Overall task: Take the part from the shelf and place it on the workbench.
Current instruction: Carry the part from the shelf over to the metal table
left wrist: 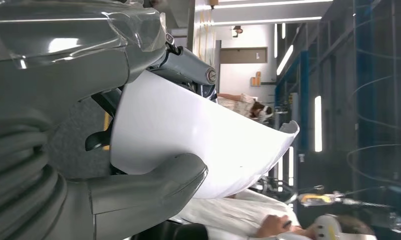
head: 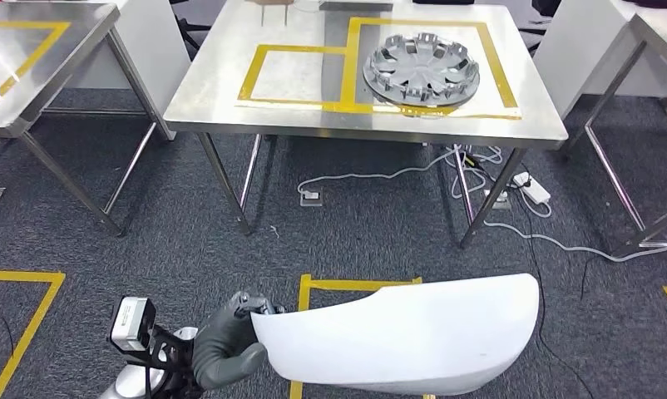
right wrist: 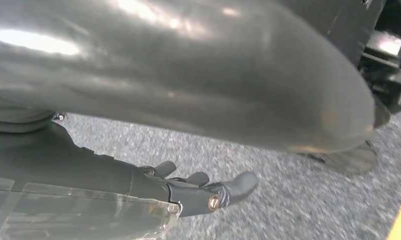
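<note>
The steel workbench [head: 230, 91] fills the head view from eleven to one o'clock, its top marked with yellow tape frames [head: 301, 50] that look meant to fix where each item is set down. Inside the larger frame, at about one o'clock, a grey wheel cover [head: 422, 71] already lies flat, while the smaller frame beside it at twelve o'clock is bare, so that is probably where the carried piece belongs. The next largest thing is the task's own part, a curved white panel [head: 405, 332], carried low at six o'clock over the grey carpet [head: 189, 241] and well apart from the bench, not yet delivered. The left hand [head: 226, 349] grips it by its edge at seven o'clock; in the left wrist view the thick thumb [left wrist: 158, 185] presses one face of the panel and the darker fingers [left wrist: 186, 67] wrap the other, a pinch near one end that leaves the long body free, probably so it can be slid onto the bench top. The right hand [right wrist: 208, 192] hangs beside the robot's body above the carpet, holding nothing, its fingers stretched out and slightly apart. A white power strip [head: 534, 189] and cables lie under the bench at three o'clock.
</note>
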### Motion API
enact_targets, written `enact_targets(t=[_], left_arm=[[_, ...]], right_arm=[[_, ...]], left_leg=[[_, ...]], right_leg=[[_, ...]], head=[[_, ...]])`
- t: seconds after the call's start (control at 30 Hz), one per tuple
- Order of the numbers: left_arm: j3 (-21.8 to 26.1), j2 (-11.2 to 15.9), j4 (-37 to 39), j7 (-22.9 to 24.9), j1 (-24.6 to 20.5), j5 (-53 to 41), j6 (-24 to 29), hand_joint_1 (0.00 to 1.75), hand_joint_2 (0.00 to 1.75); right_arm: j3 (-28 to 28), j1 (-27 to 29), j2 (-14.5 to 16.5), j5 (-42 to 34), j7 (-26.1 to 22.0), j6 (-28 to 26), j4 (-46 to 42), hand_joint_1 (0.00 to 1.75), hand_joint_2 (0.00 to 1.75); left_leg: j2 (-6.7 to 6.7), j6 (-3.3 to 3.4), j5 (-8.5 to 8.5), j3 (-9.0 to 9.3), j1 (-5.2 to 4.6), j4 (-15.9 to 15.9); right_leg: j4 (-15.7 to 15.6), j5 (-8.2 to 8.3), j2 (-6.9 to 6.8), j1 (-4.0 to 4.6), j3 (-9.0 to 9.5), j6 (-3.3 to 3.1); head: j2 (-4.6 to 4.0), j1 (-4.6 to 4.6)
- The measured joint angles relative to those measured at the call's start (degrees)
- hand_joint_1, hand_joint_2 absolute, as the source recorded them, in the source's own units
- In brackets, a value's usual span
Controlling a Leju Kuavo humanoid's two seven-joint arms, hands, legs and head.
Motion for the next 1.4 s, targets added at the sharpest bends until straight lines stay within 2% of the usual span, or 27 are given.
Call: enact_targets(t=[0.07, 0.13, 0.2, 0.23, 0.27, 0.33, 0.37, 0.4, 0.47, 0.53, 0.57, 0.63, 0.67, 0.7, 0.73, 0.8, 0.87, 0.93, 1.03, 1.1, 1.17, 1.2, 1.23, 1.3, 1.33, 1.37, 1.4], left_arm=[[0.16, 0.07, -0.15, -0.14, 0.1, -0.06, 0.03, 1.75, 1.75], [0.28, 0.13, -0.18, -0.22, 0.23, -0.09, 0.07, 1.75, 1.75], [0.33, 0.19, -0.18, -0.23, 0.4, -0.14, 0.11, 1.75, 1.75], [0.38, 0.22, -0.18, -0.25, 0.46, -0.18, 0.14, 1.75, 1.75], [0.44, 0.26, -0.22, -0.28, 0.54, -0.23, 0.16, 1.75, 1.75], [0.66, 0.39, -0.29, -0.36, 0.95, -0.39, 0.17, 1.75, 1.75], [0.78, 0.44, -0.4, -0.38, 1.2, -0.48, 0.14, 1.75, 1.75], [0.92, 0.5, -0.49, -0.39, 1.39, -0.57, 0.09, 1.75, 1.75], [1.24, 0.49, -0.86, -0.43, 1.52, -0.66, -0.02, 1.75, 1.75], [1.5, 0.41, -1.19, -0.49, 1.5, -0.71, -0.09, 1.75, 1.75], [1.57, 0.35, -1.29, -0.52, 1.5, -0.73, -0.12, 1.75, 1.75], [1.61, 0.29, -1.31, -0.58, 1.65, -0.97, -0.2, 1.75, 1.75], [1.64, 0.29, -1.31, -0.64, 1.82, -1.13, -0.25, 1.75, 1.75], [1.67, 0.29, -1.31, -0.74, 2.0, -1.35, -0.31, 1.75, 1.75], [1.71, 0.29, -1.31, -0.86, 2.14, -1.54, -0.37, 1.75, 1.75], [1.75, 0.28, -1.29, -1.12, 2.29, -1.87, -0.45, 1.75, 1.75], [1.8, 0.28, -1.27, -1.33, 2.37, -2.12, -0.5, 1.75, 1.75], [1.85, 0.28, -1.26, -1.44, 2.47, -2.31, -0.53, 1.75, 1.75], [2.04, 0.3, -1.33, -1.51, 2.53, -2.37, -0.57, 1.75, 1.75], [2.17, 0.32, -1.34, -1.56, 2.57, -2.37, -0.59, 1.75, 1.75], [2.19, 0.33, -1.28, -1.58, 2.67, -2.38, -0.61, 1.75, 1.75], [2.18, 0.34, -1.26, -1.58, 2.72, -2.39, -0.63, 1.75, 1.75], [2.18, 0.34, -1.24, -1.58, 2.74, -2.39, -0.65, 1.75, 1.75], [2.2, 0.36, -1.25, -1.6, 2.74, -2.42, -0.66, 1.75, 1.75], [2.21, 0.37, -1.24, -1.61, 2.75, -2.44, -0.66, 1.75, 1.75], [2.22, 0.37, -1.26, -1.62, 2.7, -2.47, -0.66, 1.75, 1.75], [2.24, 0.37, -1.28, -1.63, 2.66, -2.53, -0.66, 1.75, 1.75]], right_arm=[[0.11, -0.12, -0.01, 0.12, 0.02, 0.02, 0.1, 0.0, 0.0], [0.21, -0.19, -0.02, 0.21, 0.03, 0.1, 0.12, 0.0, 0.0], [0.31, -0.13, -0.04, 0.31, 0.05, 0.19, 0.14, 0.0, 0.0], [0.38, -0.13, -0.04, 0.37, 0.12, 0.2, 0.15, 0.0, 0.0], [0.45, -0.17, -0.04, 0.45, 0.24, 0.21, 0.16, 0.0, 0.0], [0.56, -0.31, -0.02, 0.62, 0.54, 0.26, 0.16, 0.0, 0.0], [0.6, -0.44, -0.03, 0.69, 0.72, 0.3, 0.16, 0.0, 0.0], [0.63, -0.56, -0.04, 0.73, 0.85, 0.34, 0.17, 0.0, 0.0], [0.67, -0.87, -0.14, 0.77, 1.05, 0.38, 0.18, 0.0, 0.0], [0.68, -1.07, -0.3, 0.81, 1.07, 0.4, 0.18, 0.0, 0.0], [0.69, -1.14, -0.38, 0.84, 1.08, 0.4, 0.18, 0.0, 0.0], [0.7, -1.2, -0.45, 0.9, 1.09, 0.4, 0.18, 0.0, 0.0], [0.7, -1.14, -0.49, 0.93, 1.09, 0.4, 0.18, 0.0, 0.0], [0.72, -1.05, -0.53, 0.98, 1.11, 0.4, 0.18, 0.0, 0.0], [0.73, -0.97, -0.58, 1.02, 1.14, 0.39, 0.18, 0.0, 0.0], [0.76, -0.92, -0.67, 1.09, 1.21, 0.39, 0.18, 0.0, 0.0], [0.8, -0.95, -0.7, 1.14, 1.32, 0.39, 0.18, 0.0, 0.0], [0.89, -0.97, -0.7, 1.17, 1.49, 0.38, 0.19, 0.0, 0.0], [1.04, -1.05, -0.61, 1.19, 1.63, 0.39, 0.2, 0.0, 0.0], [1.07, -1.07, -0.68, 1.2, 1.65, 0.4, 0.22, 0.0, 0.0], [1.09, -1.0, -0.67, 1.22, 1.65, 0.41, 0.22, 0.0, 0.0], [1.11, -0.93, -0.67, 1.23, 1.66, 0.43, 0.22, 0.0, 0.0], [1.13, -0.88, -0.66, 1.25, 1.66, 0.48, 0.22, 0.0, 0.0], [1.16, -0.85, -0.61, 1.27, 1.67, 0.65, 0.22, 0.0, 0.0], [1.17, -0.93, -0.55, 1.3, 1.67, 0.74, 0.23, 0.0, 0.0], [1.18, -1.03, -0.47, 1.32, 1.69, 0.81, 0.24, 0.0, 0.0], [1.19, -1.1, -0.39, 1.34, 1.71, 0.87, 0.24, 0.0, 0.0]], left_leg=[[0.7, -0.86, -1.4, -3.03, 0.61, 5.2], [1.19, -1.74, -4.04, -8.23, 1.49, 11.59], [1.51, -2.31, -5.74, -11.46, 2.16, 12.96], [1.62, -2.43, -4.72, -11.8, 2.39, 11.0], [1.7, -2.39, -2.11, -11.57, 2.51, 7.8], [1.81, -1.92, 5.12, -10.92, 2.31, 1.81], [1.75, -1.57, 7.54, -10.7, 2.07, 0.3], [1.69, -1.26, 8.63, -10.61, 1.8, -0.15], [1.44, -0.69, 8.46, -9.9, 1.69, -0.73], [1.35, -0.13, 8.48, -8.9, 1.85, -1.96], [1.32, 0.18, 8.45, -8.48, 1.93, -2.43], [1.18, 0.73, 8.07, -8.24, 1.68, -2.63], [1.02, 0.91, 7.79, -8.15, 1.57, -2.62], [0.84, 0.98, 7.47, -7.95, 1.48, -2.62], [0.63, 0.95, 7.13, -7.61, 1.43, -2.6], [0.37, 0.64, 6.29, -6.74, 1.33, -2.5], [0.15, 0.14, 5.26, -6.22, 1.0, -2.06], [0.01, -0.43, 4.51, -5.98, 0.85, -1.76], [0.45, -1.48, 3.21, -6.62, 1.21, 0.31], [1.02, -2.39, 0.89, -9.76, 1.7, 6.48], [1.37, -3.07, -0.76, -14.36, 2.28, 13.49], [1.52, -3.26, -0.19, -15.83, 2.47, 14.87], [1.61, -3.29, 1.6, -16.08, 2.57, 13.84], [1.69, -2.87, 7.02, -13.9, 2.54, 6.76], [1.72, -2.45, 8.74, -12.4, 2.31, 3.35], [1.79, -1.88, 9.34, -11.16, 2.02, 0.78], [1.86, -1.31, 8.95, -10.41, 1.7, -0.46]], right_leg=[[-0.01, -0.47, -0.02, -0.16, 1.24, -0.83], [0.02, -1.41, 0.03, -0.18, 1.97, -0.9], [0.04, -2.57, 0.12, -0.26, 3.15, -0.69], [0.04, -3.23, 0.21, -0.31, 4.03, -0.51], [0.03, -3.94, 0.27, -0.35, 5.03, -0.31], [0.01, -5.24, 0.54, -0.27, 6.79, 0.26], [-0.02, -5.82, 0.61, -0.16, 7.24, 0.61], [-0.19, -6.24, 0.69, -0.06, 7.45, 0.96], [-0.78, -6.9, 0.55, 0.01, 7.78, 1.58], [0.93, -8.0, 0.37, -0.01, 7.09, 1.69], [3.72, -9.06, 0.32, -0.03, 5.52, 1.53], [11.83, -11.28, 0.3, 0.04, -0.01, 1.29], [14.86, -11.6, 0.3, 0.03, -2.57, 1.45], [15.9, -10.95, 0.3, 0.02, -4.22, 1.84], [14.48, -9.24, 0.29, 0.01, -4.59, 2.38], [6.92, -4.43, 0.27, 0.02, -2.66, 3.27], [1.12, -1.36, 0.26, 0.1, -0.48, 2.72], [-0.01, -0.93, 0.26, 0.33, 0.28, 1.42], [-0.3, -1.41, 0.3, -0.22, 1.41, 0.13], [-0.38, -2.12, 0.3, -0.38, 2.44, -0.55], [-0.36, -3.03, 0.31, -0.32, 3.4, -0.71], [-0.36, -3.54, 0.34, -0.31, 4.01, -0.64], [-0.36, -4.09, 0.39, -0.32, 4.73, -0.53], [-0.48, -5.35, 0.48, -0.4, 6.24, -0.24], [-0.63, -5.94, 0.5, -0.27, 6.85, 0.03], [-0.86, -6.42, 0.48, -0.26, 7.23, 0.34], [-1.15, -6.66, 0.42, -0.22, 7.68, 0.69]], head=[[0.0, -0.21], [0.01, -0.28], [0.02, -0.3], [0.02, -0.31], [0.02, -0.32], [0.01, -0.22], [0.0, -0.17], [-0.01, -0.09], [0.0, -0.07], [0.01, 0.04], [0.02, 0.1], [0.02, 0.14], [0.02, 0.14], [0.02, 0.13], [0.02, 0.14], [0.01, 0.19], [0.01, 0.15], [0.01, 0.09], [0.01, -0.08], [0.01, -0.28], [0.02, -0.32], [0.02, -0.33], [0.02, -0.33], [0.02, -0.32], [0.01, -0.26], [0.01, -0.22], [0.01, -0.19]])
